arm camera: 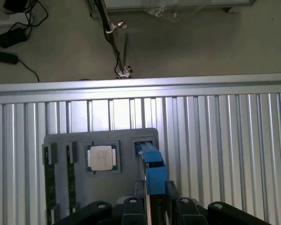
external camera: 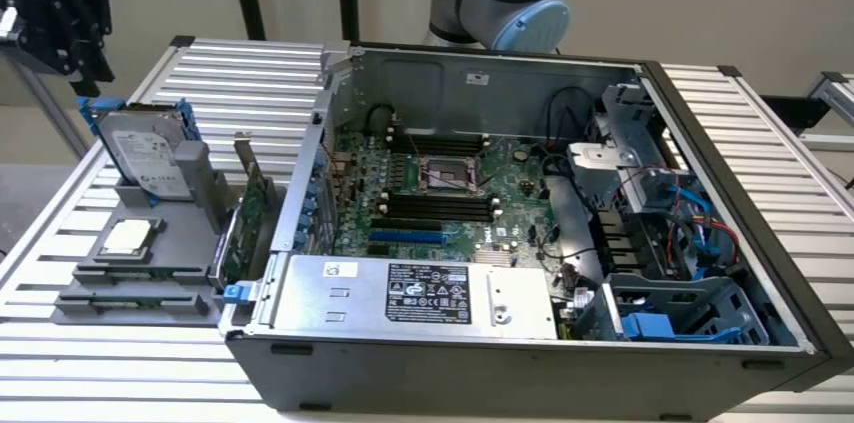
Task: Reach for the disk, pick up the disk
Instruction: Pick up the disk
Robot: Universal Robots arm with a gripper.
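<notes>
Surface: ribbed aluminium table (external camera: pixel 747 123), seen from the room with a pale wall behind it; the wrist view looks past its edge to a grey floor with black cables (arm camera: pixel 11 35).
Fixture: grey tray (external camera: pixel 187 243) at nine o'clock of the open computer case (external camera: pixel 534 368), lying flat on the table.
Disk, position: the disk (external camera: pixel 144 153) stands in the tray's far end, leaning back, its broad face turned to the exterior view.
Disk, appearance: flat silver-grey rectangle with a white printed label across its lower half; a blue plastic caddy frames its long edges and top corners. In the wrist view the disk (arm camera: pixel 152 171) shows edge-on as a narrow blue strip.
Neighbours: square silver CPU chip (external camera: pixel 128 235) at six o'clock of the disk on the same tray; beyond it, two memory sticks (arm camera: pixel 49 185) in slots.
Gripper: black gripper (external camera: pixel 60 28) hangs in the air at eleven o'clock of the disk, fingertips just above its caddy's corner and holding nothing; how far open it is, I cannot tell.
Arm: grey-and-blue arm (external camera: pixel 514 3) rises behind the case at twelve o'clock.
Case contents: green motherboard (external camera: pixel 441 193) and a silver power-supply box (external camera: pixel 414 293) with a black label.
</notes>
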